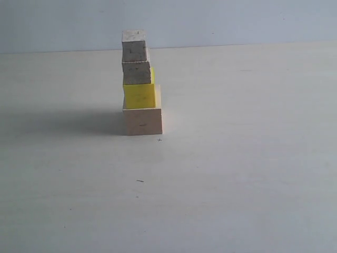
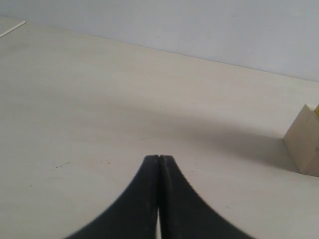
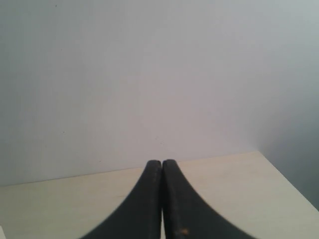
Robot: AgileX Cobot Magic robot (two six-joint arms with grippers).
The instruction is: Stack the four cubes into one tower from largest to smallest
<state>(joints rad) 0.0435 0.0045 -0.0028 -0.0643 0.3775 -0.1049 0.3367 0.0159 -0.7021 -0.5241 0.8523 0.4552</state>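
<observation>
One tower of four cubes stands left of centre on the table in the exterior view. The largest pale wooden cube (image 1: pixel 142 121) is at the bottom, the yellow cube (image 1: pixel 139 96) sits on it, then the medium wooden cube (image 1: pixel 137 73), and the smallest wooden cube (image 1: pixel 134 46) is on top. Neither arm shows in that view. My left gripper (image 2: pixel 159 158) is shut and holds nothing; the large cube (image 2: pixel 305 144) sits at the edge of its view, well apart from it. My right gripper (image 3: pixel 162 163) is shut and empty, facing the wall.
The pale table (image 1: pixel 237 174) runs to a light wall (image 1: pixel 237 21) at the back. The tower casts a shadow (image 1: pixel 68 122) to the left. A table corner (image 3: pixel 259 152) shows in the right wrist view.
</observation>
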